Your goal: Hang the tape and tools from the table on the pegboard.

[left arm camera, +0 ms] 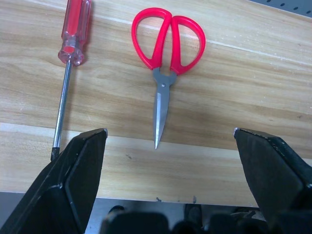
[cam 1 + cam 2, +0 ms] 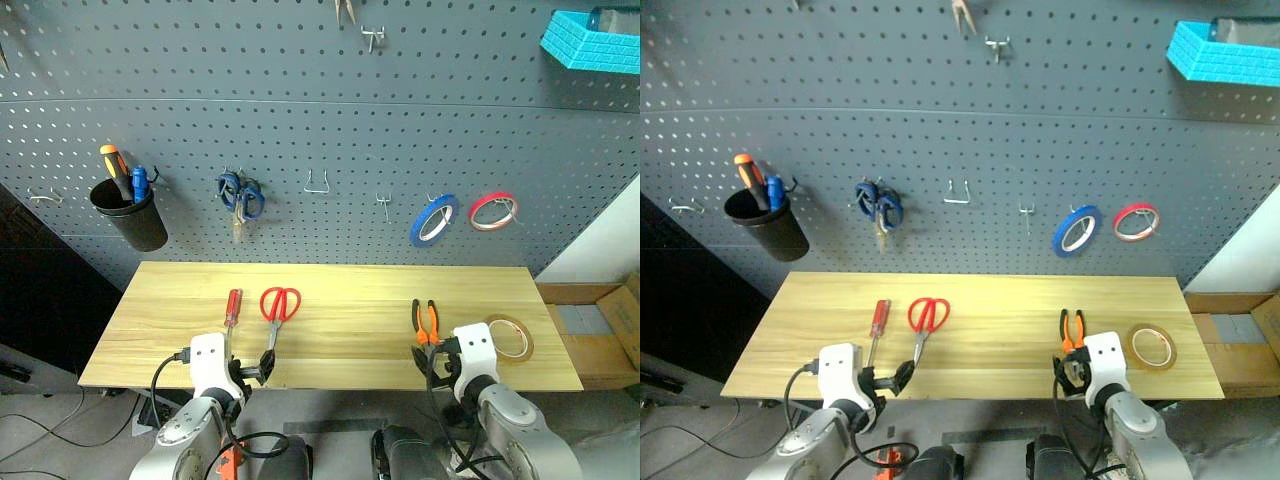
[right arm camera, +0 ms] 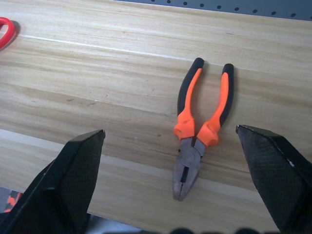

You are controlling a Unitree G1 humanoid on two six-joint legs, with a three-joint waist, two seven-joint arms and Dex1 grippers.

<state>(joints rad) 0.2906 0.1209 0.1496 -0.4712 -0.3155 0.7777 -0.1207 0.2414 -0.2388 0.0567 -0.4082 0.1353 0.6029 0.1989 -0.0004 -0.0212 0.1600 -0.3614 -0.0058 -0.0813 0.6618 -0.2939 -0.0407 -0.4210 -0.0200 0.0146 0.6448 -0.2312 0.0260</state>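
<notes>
Both claws released, fingers spread wide, holding nothing. Left claw [image 1: 165, 146] poised at tabletop [image 2: 350, 280] near edge, facing scissors [image 1: 167, 53] and screwdriver [image 1: 70, 58]; likely lined up for a first pick. Right claw [image 3: 170, 146] likewise facing pliers [image 3: 200, 126]. Tape [image 2: 508, 336] flat just right of pliers. Count on tabletop: one tape, three tools, none hung yet. On pegboard [image 2: 320, 110]: two tape rings, several bare hooks.
</notes>
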